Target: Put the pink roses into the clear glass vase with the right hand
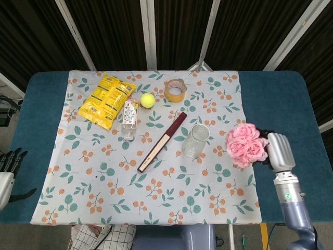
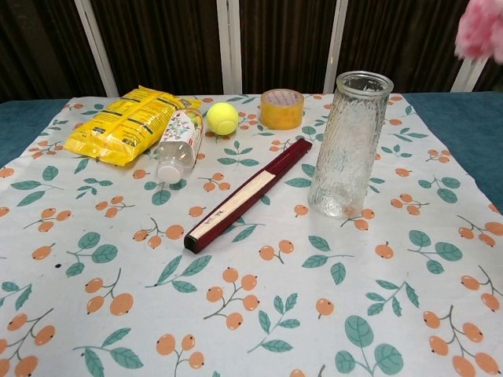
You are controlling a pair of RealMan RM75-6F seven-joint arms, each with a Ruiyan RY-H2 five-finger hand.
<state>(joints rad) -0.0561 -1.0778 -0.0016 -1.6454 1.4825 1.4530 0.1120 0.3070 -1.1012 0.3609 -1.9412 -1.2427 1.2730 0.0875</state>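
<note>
My right hand [image 1: 279,151] holds the bunch of pink roses [image 1: 245,144] up in the air, to the right of the clear glass vase [image 1: 195,140]. In the chest view only a blurred edge of the pink roses [image 2: 481,30] shows at the top right corner, higher than the rim of the clear glass vase [image 2: 350,144], which stands upright on the flowered cloth. The right hand itself is out of that view. My left hand [image 1: 9,169] hangs at the far left edge, off the table, fingers apart and holding nothing.
A dark red folded fan [image 1: 162,141] lies left of the vase. Behind it are a plastic bottle [image 1: 130,120], a yellow snack bag [image 1: 106,99], a tennis ball [image 1: 148,100] and a tape roll [image 1: 175,90]. Blue table [image 1: 283,104] surface flanks the cloth.
</note>
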